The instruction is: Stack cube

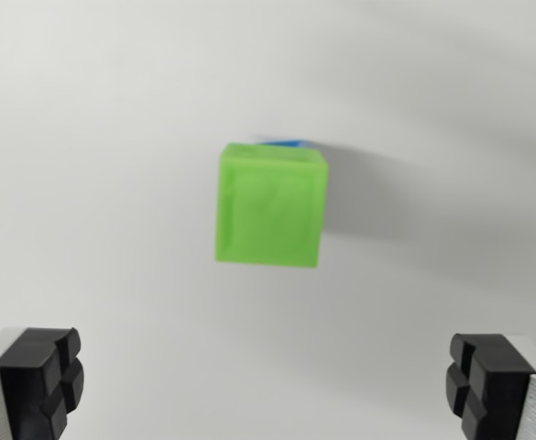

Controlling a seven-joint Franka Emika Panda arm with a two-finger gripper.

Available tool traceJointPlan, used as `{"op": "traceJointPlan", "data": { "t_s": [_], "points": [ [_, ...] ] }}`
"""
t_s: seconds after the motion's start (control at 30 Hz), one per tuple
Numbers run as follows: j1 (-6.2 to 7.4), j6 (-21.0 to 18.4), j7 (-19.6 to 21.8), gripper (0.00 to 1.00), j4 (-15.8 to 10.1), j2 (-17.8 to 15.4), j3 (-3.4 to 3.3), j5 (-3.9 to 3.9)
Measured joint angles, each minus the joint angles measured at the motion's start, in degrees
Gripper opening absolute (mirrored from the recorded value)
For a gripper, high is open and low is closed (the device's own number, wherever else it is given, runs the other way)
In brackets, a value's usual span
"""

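The green cube (270,204), stacked on a blue cube (284,142), is seen at twelve o'clock from the spread, empty gripper (266,390).

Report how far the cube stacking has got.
Done, by the look of it: the green cube covers a blue cube, of which only a sliver shows at its top edge, so it appears stacked. In hand: nothing; the gripper is open, fingers wide apart and clear of the cubes. Left: probably only backing away, though the blurred view cannot confirm alignment.
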Motion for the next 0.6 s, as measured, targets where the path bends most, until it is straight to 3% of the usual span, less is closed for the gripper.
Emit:
{"op": "traceJointPlan", "data": {
  "t_s": [0.6],
  "points": [
    [0.00,-11.0,0.3,1.00,5.1,-5.9,0.00,-0.28]
  ]
}}
